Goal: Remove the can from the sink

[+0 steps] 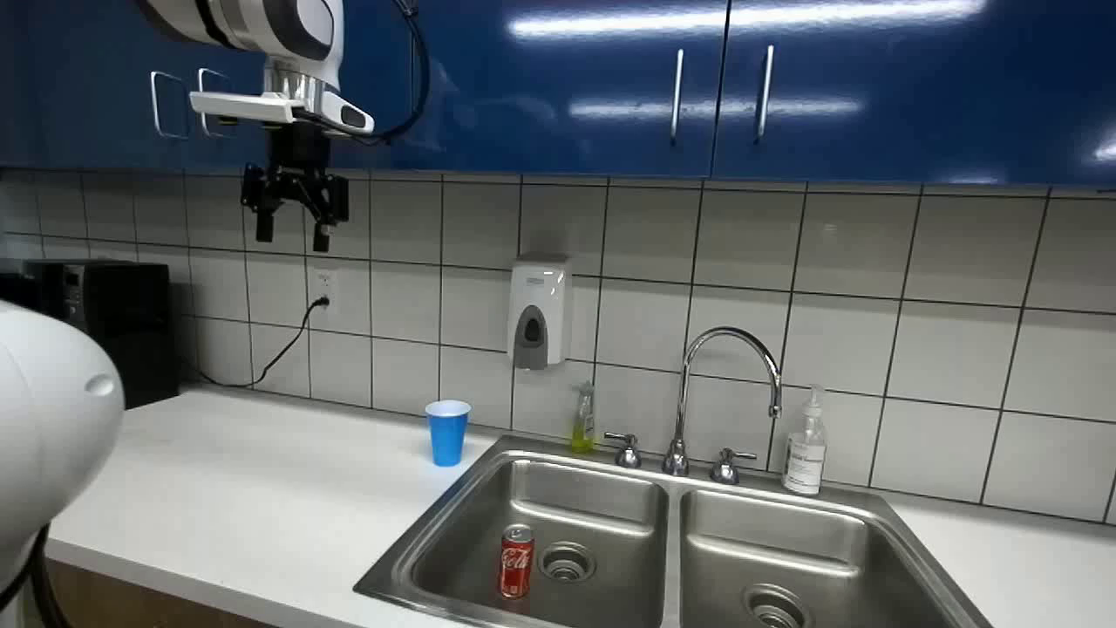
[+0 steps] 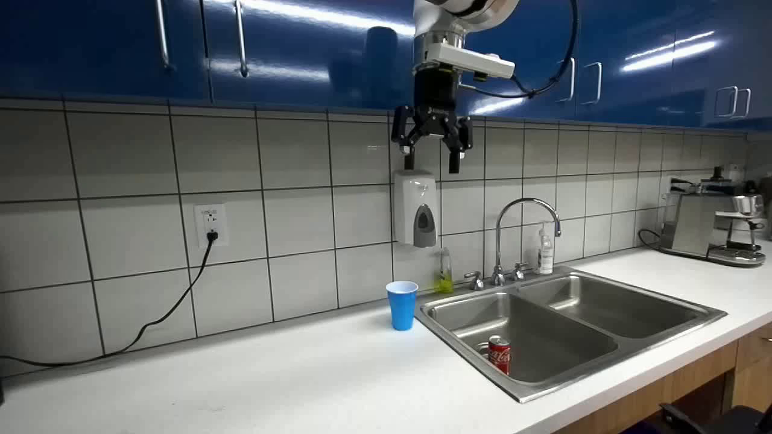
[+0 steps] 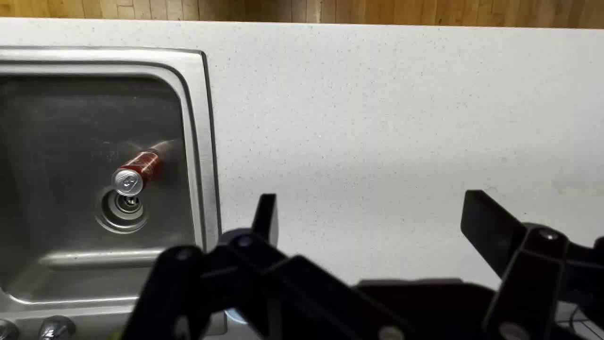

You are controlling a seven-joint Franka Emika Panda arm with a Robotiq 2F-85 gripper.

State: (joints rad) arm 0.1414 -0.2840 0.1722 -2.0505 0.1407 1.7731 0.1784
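Observation:
The red can [image 1: 515, 563] stands upright in the basin of the sink [image 1: 672, 558] nearer the blue cup, beside the drain. In an exterior view the sink's rim [image 2: 467, 357] hides the base of the can [image 2: 499, 357]. In the wrist view the can [image 3: 144, 164] shows its silvery top, left of the gripper, inside the sink's rim [image 3: 203, 141]. My gripper [image 1: 293, 234] is open and empty, high above the counter, well apart from the can. It also shows open in an exterior view [image 2: 432, 163] and in the wrist view [image 3: 370, 210], over bare counter.
A blue cup [image 1: 447, 436] stands on the counter by the sink's back corner. A chrome faucet [image 1: 683, 406], a spray bottle [image 1: 583, 427] and a pump bottle [image 1: 804, 458] line the sink's back. A soap dispenser [image 1: 540, 301] hangs on the wall under blue cabinets [image 1: 558, 87].

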